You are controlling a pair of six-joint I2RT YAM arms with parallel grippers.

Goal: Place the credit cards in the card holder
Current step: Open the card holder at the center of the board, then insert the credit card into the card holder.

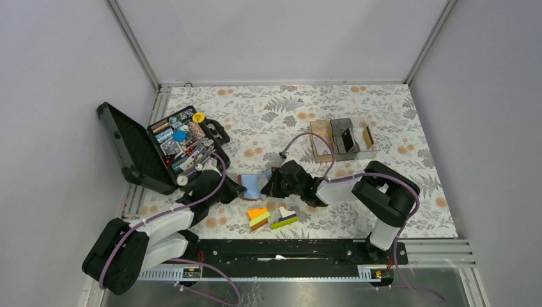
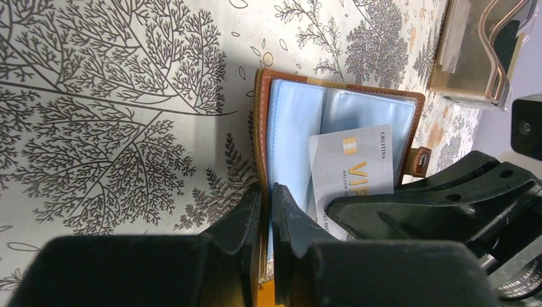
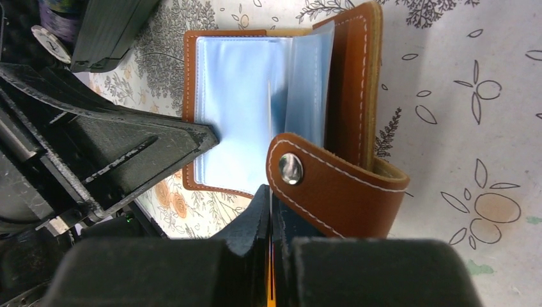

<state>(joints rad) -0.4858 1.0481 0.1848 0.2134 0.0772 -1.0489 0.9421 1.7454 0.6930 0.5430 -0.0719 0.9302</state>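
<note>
The brown leather card holder (image 1: 254,184) lies open between the two grippers, its pale blue plastic sleeves showing (image 2: 294,121). My left gripper (image 2: 267,192) is shut on the edge of its left cover. My right gripper (image 3: 271,190) is shut on a grey credit card (image 2: 355,169) with gold lettering. The card's front part lies among the sleeves, and it shows edge-on in the right wrist view (image 3: 269,128). The holder's snap tab (image 3: 332,185) curls just right of my right fingers. More cards, one dark (image 1: 348,139) and one tan (image 1: 369,136), stand in a compartment box.
The clear and brown compartment box (image 1: 342,137) stands at the back right. An open black tool case (image 1: 160,147) full of small items sits at the left. Orange, green and purple blocks (image 1: 259,217) lie just in front of the holder.
</note>
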